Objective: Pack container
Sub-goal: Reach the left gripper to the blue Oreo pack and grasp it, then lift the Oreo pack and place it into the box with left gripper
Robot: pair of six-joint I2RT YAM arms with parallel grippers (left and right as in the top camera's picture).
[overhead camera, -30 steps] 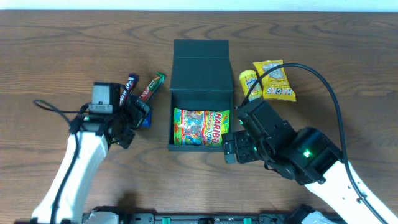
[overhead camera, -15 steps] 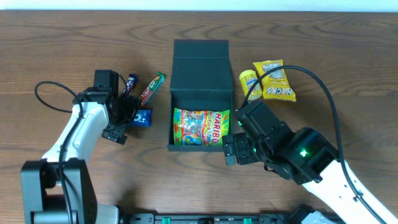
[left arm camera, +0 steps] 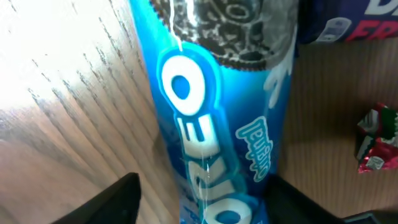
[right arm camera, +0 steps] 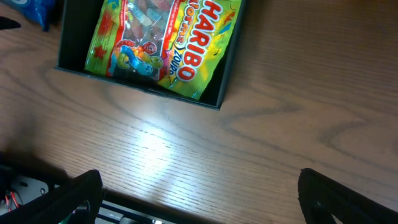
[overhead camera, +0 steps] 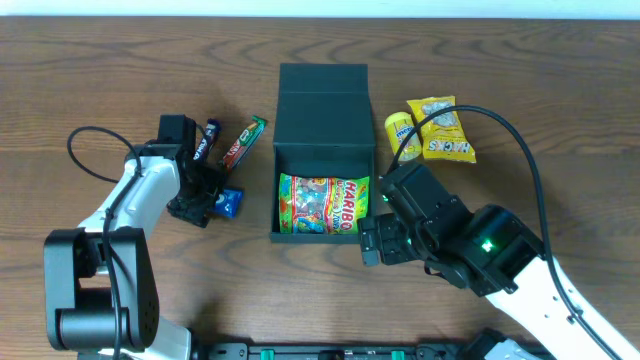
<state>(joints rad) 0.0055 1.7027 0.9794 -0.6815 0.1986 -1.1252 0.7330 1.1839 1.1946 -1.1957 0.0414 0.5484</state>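
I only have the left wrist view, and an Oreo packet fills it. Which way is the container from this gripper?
Observer: Overhead, the container sits on the right-arm side of the left gripper.
Operator: Is it open?
Observer: Yes, its lid is folded back, away from the arms.
Operator: Anything inside?
Observer: A Haribo bag lies in it. The right gripper, by the near right corner, is open and holds nothing.
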